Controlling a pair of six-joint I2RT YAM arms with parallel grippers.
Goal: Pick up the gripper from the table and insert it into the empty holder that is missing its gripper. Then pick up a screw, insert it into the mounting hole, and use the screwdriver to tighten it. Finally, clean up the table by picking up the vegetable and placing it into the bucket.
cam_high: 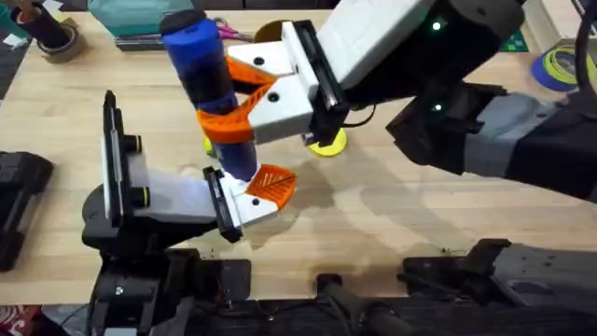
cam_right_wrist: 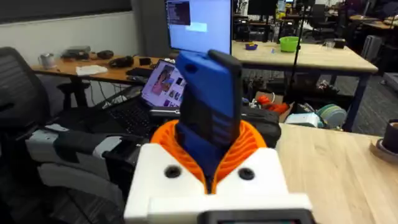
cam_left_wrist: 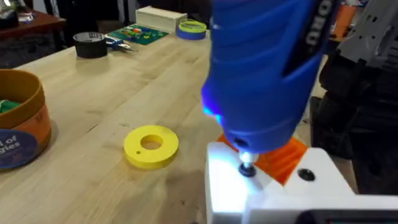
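**Screwdriver held upright on the white holder**

In the overhead view the right gripper (cam_high: 244, 101) reaches across the middle of the table and its orange pads are clenched around the screwdriver (cam_high: 207, 79). The blue body stands almost upright, a little tilted, with its lower end going down toward the left arm's jaw. The right wrist view shows the same grasp from close: the orange pads (cam_right_wrist: 166, 138) press on both sides of the blue body (cam_right_wrist: 208, 106).

The left gripper (cam_high: 250, 194) lies low near the front of the table. Whether its fingers are open or closed, I cannot tell. The holder (cam_left_wrist: 273, 190) is the white block in the left wrist view. The thin metal bit (cam_left_wrist: 247, 167) of the screwdriver touches its top face, and a bright light from the tool falls on the white plastic around it. Just behind the bit, the gripper (cam_left_wrist: 283, 158), the orange ribbed piece, sits against the holder. In the overhead view this orange piece (cam_high: 273, 183) is at the tip of the left jaw, directly under the screwdriver.

The bucket (cam_left_wrist: 20, 118) stands on the wooden table (cam_left_wrist: 112, 81) and something green is inside it (cam_left_wrist: 7, 106). Between the bucket and the holder lies a flat yellow ring (cam_left_wrist: 151, 145). Farther back there is a roll of black tape (cam_left_wrist: 91, 45).
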